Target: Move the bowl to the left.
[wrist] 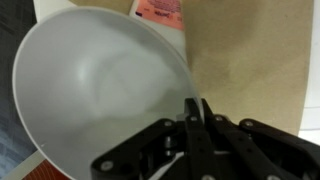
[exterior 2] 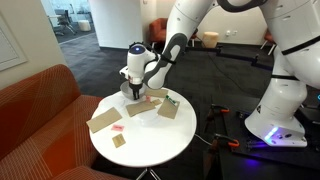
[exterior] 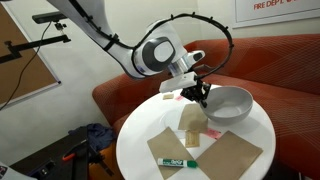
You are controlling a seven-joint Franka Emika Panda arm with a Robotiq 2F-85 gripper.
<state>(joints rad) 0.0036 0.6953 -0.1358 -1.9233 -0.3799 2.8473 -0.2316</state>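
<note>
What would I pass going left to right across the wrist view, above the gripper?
the bowl → pink card → brown paper. The gripper comes in from the bottom edge and overlaps the bowl's rim, so it has no place in the order.

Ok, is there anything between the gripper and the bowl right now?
Nothing. In the wrist view, the gripper is closed directly on the rim of the bowl, leaving no gap.
</note>
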